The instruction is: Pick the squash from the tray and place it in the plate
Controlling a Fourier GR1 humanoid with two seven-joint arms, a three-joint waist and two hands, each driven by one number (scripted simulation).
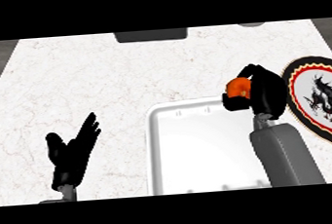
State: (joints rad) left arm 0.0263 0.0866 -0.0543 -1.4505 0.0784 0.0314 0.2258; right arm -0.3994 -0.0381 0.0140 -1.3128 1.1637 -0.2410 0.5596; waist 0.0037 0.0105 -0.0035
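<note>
Left hand (71,157), nearest the lower edge at the view's left: black, on a short grey forearm, fingers straight and spread upward with the thumb apart, holding nothing, resting over the bare counter (87,75). Counter: white marbled top, filling most of the view. Dark rectangular item (151,35) at the counter's far edge, centre; what it is cannot be told. Tray (157,153): white, rounded corners, raised rim, lying right of centre and running to the lower edge. Right forearm, grey, crossing the tray's right side from below. Right hand (267,94): black, above the tray's far right corner, fingers curled round the squash (238,88). Squash: orange, mostly hidden by the fingers, only its left face showing, lifted off the tray and held between tray and plate. Plate (321,100): round, at the right edge, partly cut off, dark rim with red and pale bands, white middle bearing a black figure; just beside the right hand.
</note>
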